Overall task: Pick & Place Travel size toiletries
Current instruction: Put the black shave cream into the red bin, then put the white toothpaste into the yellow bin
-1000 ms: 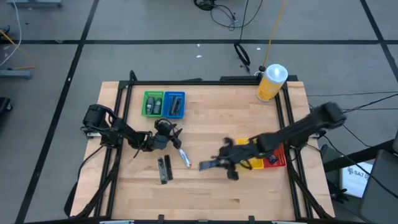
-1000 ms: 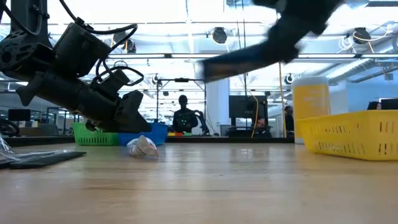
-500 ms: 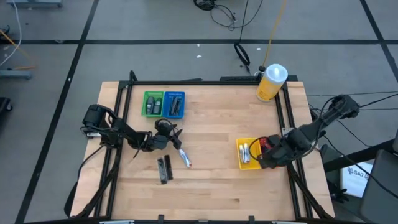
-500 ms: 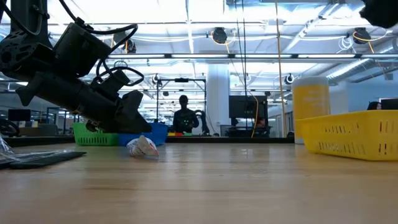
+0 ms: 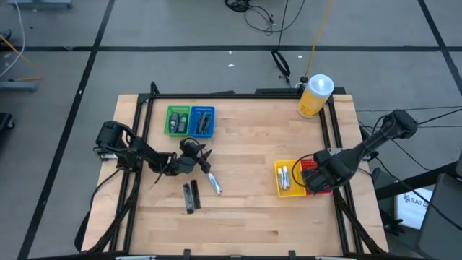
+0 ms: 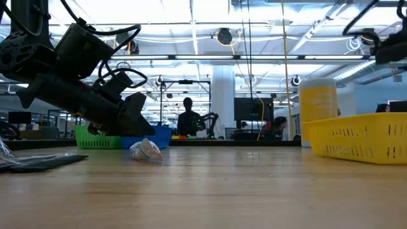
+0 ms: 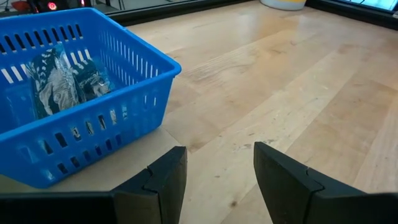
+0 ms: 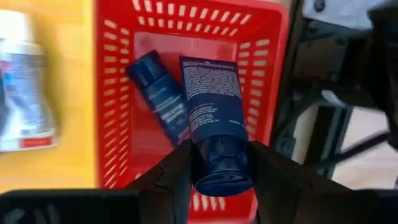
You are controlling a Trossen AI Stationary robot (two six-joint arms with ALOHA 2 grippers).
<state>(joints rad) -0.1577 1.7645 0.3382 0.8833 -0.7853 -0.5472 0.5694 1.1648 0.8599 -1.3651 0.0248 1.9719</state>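
Note:
My right gripper points down over the red tray and is shut on a dark blue tube. A second dark blue tube lies flat on that tray's floor. White-silver tubes lie in the yellow tray beside it. On the bare wood lie a white-silver tube and dark flat packets. My left gripper stands open just over the table next to the blue tray, with nothing between its fingers. My right gripper pinches the dark blue tube's round cap end between its two fingers. The fingers come from above, pointing down. The tube hangs below them, its flat end toward the red tray's floor; whether it touches the floor I cannot tell.
A green tray holding two dark bottles and the blue tray holding packets stand at the far left. A large yellow bottle stands at the far right corner. Black frame rails run along the table's edges. The middle of the table is bare wood.
My right gripper has carried the dark blue tube from the table's middle toward the right edge. It has tipped from nearly level to pointing down and rolled about, and now hangs over the red tray. My left arm has kept still.

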